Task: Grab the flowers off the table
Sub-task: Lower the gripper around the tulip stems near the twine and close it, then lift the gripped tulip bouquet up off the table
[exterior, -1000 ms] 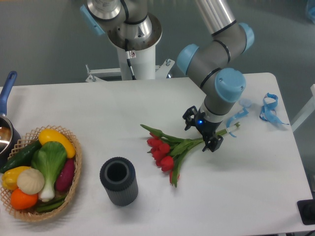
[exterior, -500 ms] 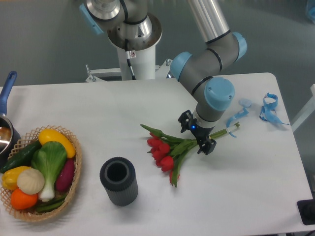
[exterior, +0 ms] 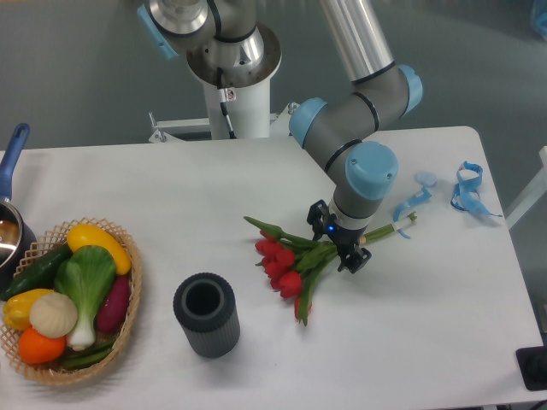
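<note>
So the flowers [exterior: 295,260] are lying flat on the bench [exterior: 256,184], a bit right of the middle, red heads pointing toward the dark ribbed cup [exterior: 206,313] and the stem ends running off to the right toward the blue ribbons [exterior: 466,190]. Our tool [exterior: 335,247] is sitting low right over the stems, one finger on each side of the bundle, so it looks open and straddling, not clamped on anything as far as we can tell. We'd call this the tail end of the approach, right before the grasp. Next move should be closing on the stems where they bunch tightest, then lifting straight up, and gently, since the heads hang off to one side and will probably droop. The veggie basket [exterior: 128,342] is well off to the left.
</note>
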`<state>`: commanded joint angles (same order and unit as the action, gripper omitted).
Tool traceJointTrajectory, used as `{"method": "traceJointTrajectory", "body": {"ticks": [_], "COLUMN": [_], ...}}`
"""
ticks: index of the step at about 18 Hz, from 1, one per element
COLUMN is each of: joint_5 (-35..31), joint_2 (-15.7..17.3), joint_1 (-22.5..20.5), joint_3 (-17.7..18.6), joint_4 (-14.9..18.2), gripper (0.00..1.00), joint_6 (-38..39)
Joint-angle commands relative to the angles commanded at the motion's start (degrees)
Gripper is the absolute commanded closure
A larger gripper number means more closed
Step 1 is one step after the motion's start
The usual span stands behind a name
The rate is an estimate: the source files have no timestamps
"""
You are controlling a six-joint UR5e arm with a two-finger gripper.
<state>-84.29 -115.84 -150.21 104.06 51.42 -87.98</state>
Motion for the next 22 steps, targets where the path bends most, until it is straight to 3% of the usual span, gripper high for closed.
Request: {"method": "traceJointTrajectory", "body": {"ticks": [3, 5, 14, 17, 20, 22], "joint_5": [0.00, -0.09, 0.26, 0.88, 6.30, 15.43], "joint_2": [-0.09, -0.09, 0.88, 3.94, 6.93, 10.10], "joint_1": [0.00, 0.00, -0.52, -1.40, -3.07, -5.35], "joint_3": [-0.18, -0.18, -1.93, -3.60, -3.69, -3.78], "joint_4": [0.00, 0.00, 0.35, 0.88, 0.97, 0.53], "gripper": [0.47, 0.60, 0.67, 0.67, 0.67, 0.67], "joint_6": [0.09, 0.09, -0.35, -0.09, 0.17, 2.36]}}
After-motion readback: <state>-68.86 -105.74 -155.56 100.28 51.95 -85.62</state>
